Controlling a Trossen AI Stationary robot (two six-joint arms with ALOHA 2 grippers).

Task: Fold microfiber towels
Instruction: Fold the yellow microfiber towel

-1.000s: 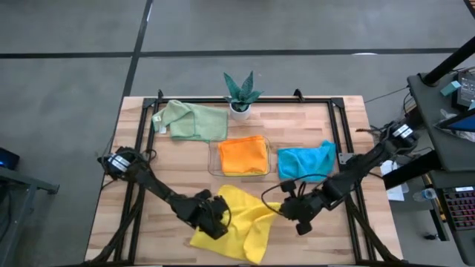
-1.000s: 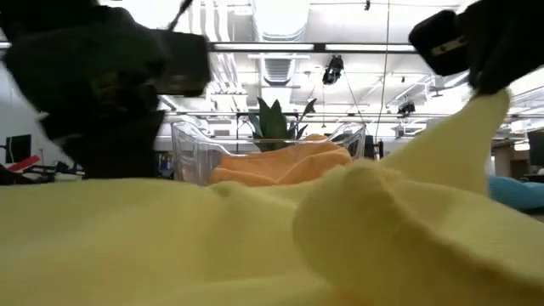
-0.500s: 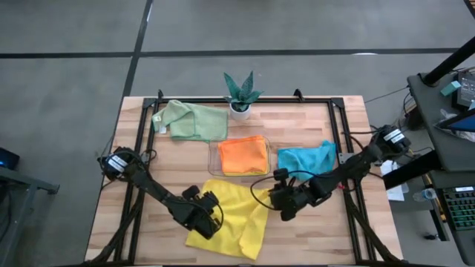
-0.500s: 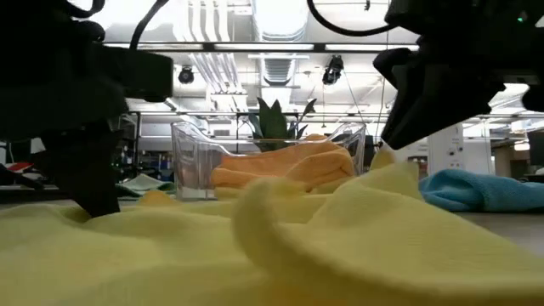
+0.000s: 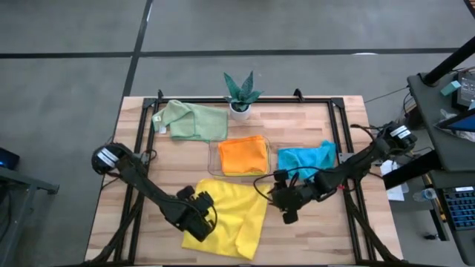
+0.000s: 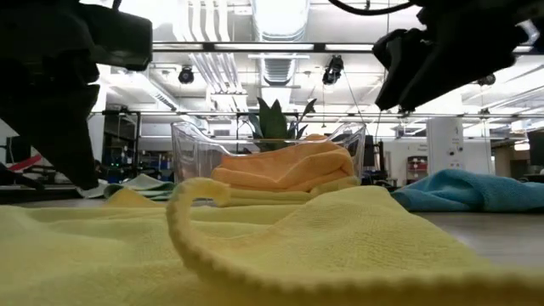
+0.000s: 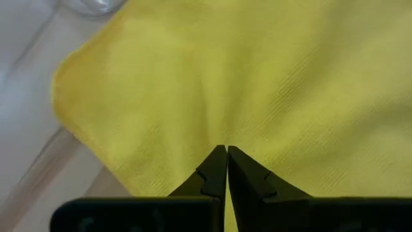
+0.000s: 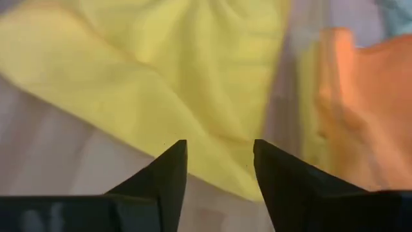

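A yellow towel (image 5: 236, 213) lies spread on the table at the near middle, and fills the foreground of the low view (image 6: 323, 246). My left gripper (image 5: 202, 221) is at its left part, shut on the cloth (image 7: 226, 149). My right gripper (image 5: 274, 196) is open and empty just above the towel's far right edge (image 8: 217, 147), and shows high in the low view (image 6: 416, 68). An orange towel (image 5: 243, 156) lies folded in a clear tray (image 5: 213, 159), on a yellow one (image 6: 280, 195). A pale green towel (image 5: 194, 121) and a teal towel (image 5: 306, 159) lie flat. My left gripper pinches the yellow towel a little in from its left edge (image 7: 225, 132) between its two shut fingers. The fingers slant down from the table's left. Creases run out from the pinch. The towel lies on the table; one layer or several, I cannot tell.
A small potted plant (image 5: 240, 95) stands at the far middle behind the tray. A dark metal frame (image 5: 343, 141) runs along the table's sides. Bare wood shows at the near right (image 5: 319, 237) and at the left (image 5: 148, 167).
My left gripper has gone toward the table's left edge, drawing the yellow towel with it. My right gripper has gone left and toward the far edge. The towel's right corner, raised at that gripper before, has dropped, and the towel now lies spread out.
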